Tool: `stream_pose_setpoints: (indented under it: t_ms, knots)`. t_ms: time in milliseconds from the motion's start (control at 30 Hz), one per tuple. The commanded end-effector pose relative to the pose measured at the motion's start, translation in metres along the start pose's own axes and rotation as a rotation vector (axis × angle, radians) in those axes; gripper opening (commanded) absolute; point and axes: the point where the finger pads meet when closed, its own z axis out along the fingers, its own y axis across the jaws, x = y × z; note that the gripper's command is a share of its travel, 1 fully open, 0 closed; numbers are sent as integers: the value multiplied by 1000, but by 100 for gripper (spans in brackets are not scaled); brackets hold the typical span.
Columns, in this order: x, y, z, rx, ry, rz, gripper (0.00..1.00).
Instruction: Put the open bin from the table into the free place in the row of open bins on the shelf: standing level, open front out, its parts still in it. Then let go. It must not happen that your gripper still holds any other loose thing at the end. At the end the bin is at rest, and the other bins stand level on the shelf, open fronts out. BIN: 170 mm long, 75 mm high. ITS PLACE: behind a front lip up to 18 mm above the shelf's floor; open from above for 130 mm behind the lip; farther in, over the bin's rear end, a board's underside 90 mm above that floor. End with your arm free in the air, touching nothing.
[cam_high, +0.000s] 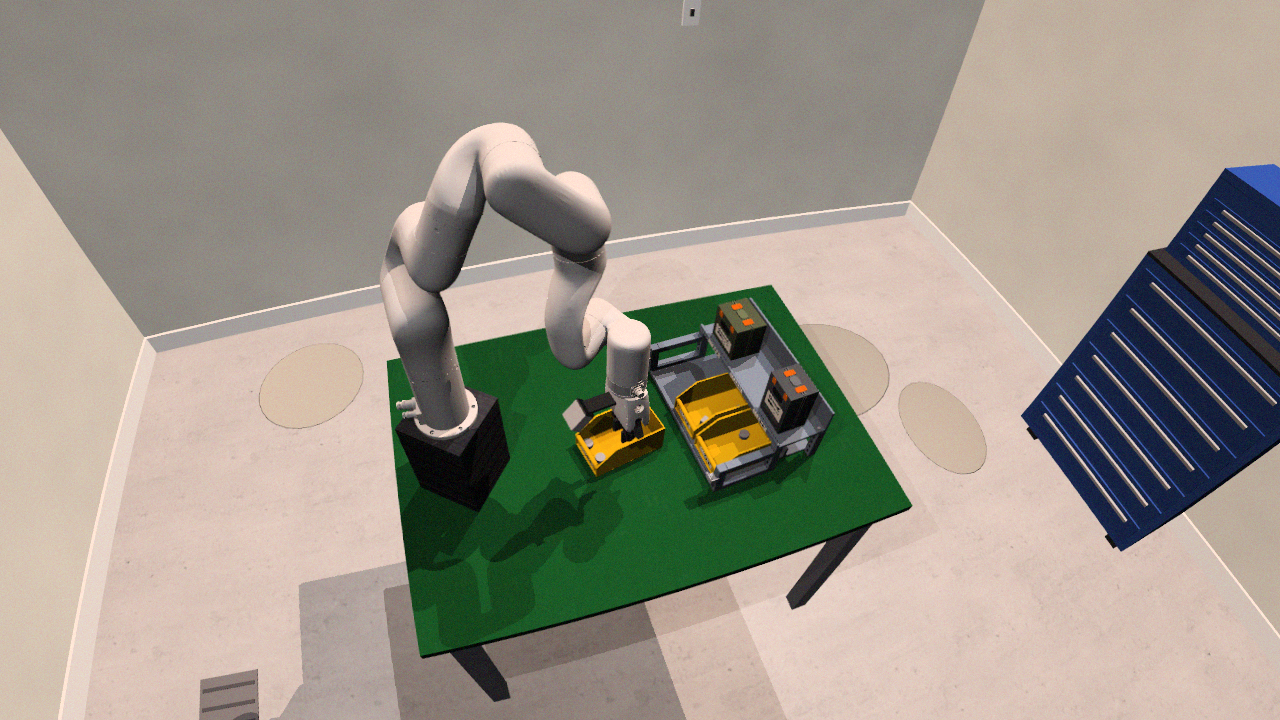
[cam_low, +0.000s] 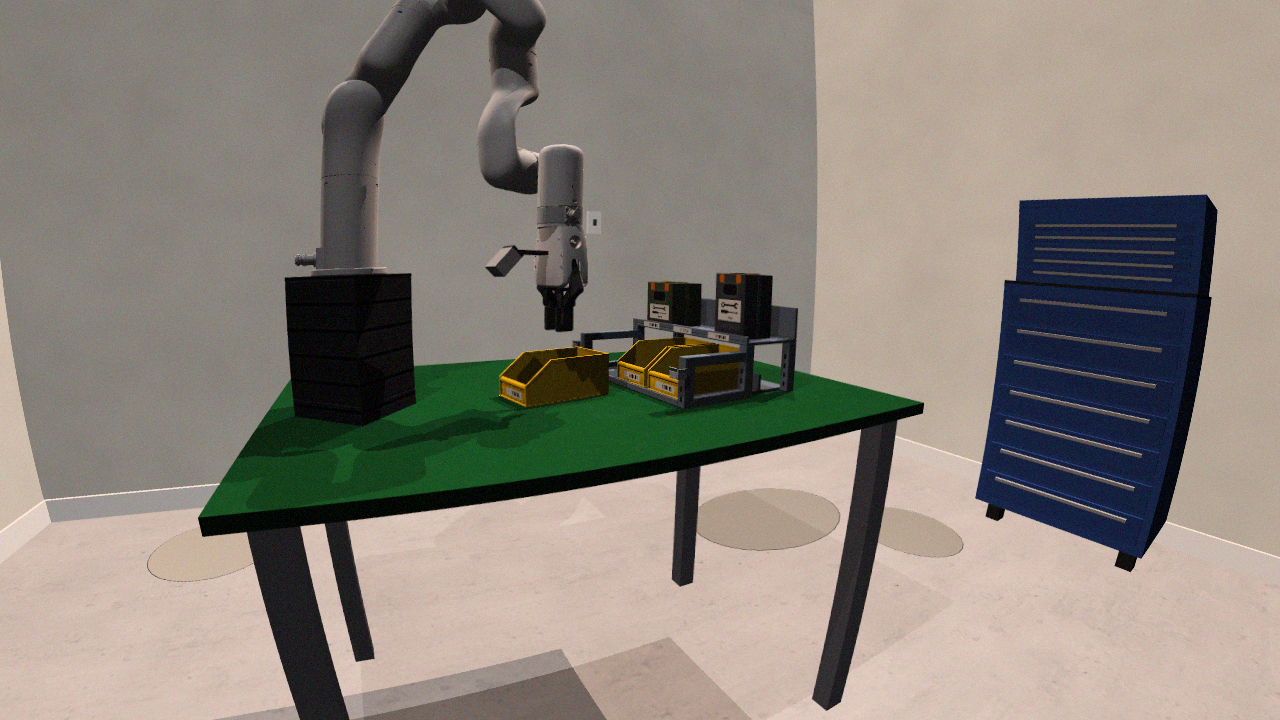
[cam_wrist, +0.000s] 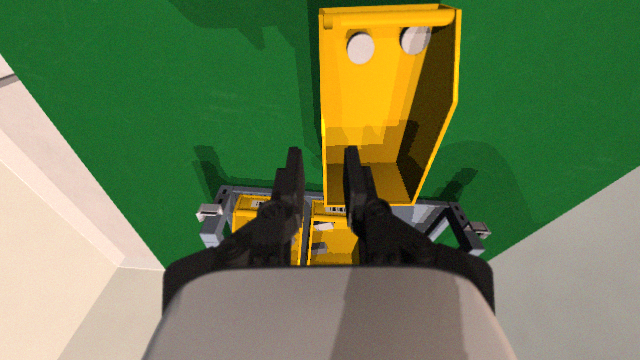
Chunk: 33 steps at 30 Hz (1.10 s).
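Note:
The yellow open bin (cam_high: 620, 443) stands on the green table, left of the grey shelf (cam_high: 742, 394). It also shows in the exterior view (cam_low: 553, 376) and in the wrist view (cam_wrist: 385, 100), with two round grey parts (cam_wrist: 360, 48) at its low front end. My gripper (cam_low: 559, 320) hangs a short way above the bin's rear end and points straight down. Its fingers stand a narrow gap apart with nothing between them, in line with the bin's side wall. Two yellow bins (cam_high: 725, 420) stand in the shelf row. The free place (cam_high: 684, 353) is at the row's far end.
Two dark boxes (cam_high: 741, 326) (cam_high: 790, 396) stand on the shelf's upper board behind the bins. The arm's black base (cam_high: 452, 447) stands at the table's left. A blue drawer cabinet (cam_low: 1096, 367) stands on the floor, away from the table.

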Motion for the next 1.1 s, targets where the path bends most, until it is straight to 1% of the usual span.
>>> stream_pose_setpoints:
  t_ms: [0,67,1067]
  knots:
    - [0,0,25,0,-1,0,28]
    - [0,0,43,0,-1,0,28]
    - [0,0,41,0,-1,0,28]
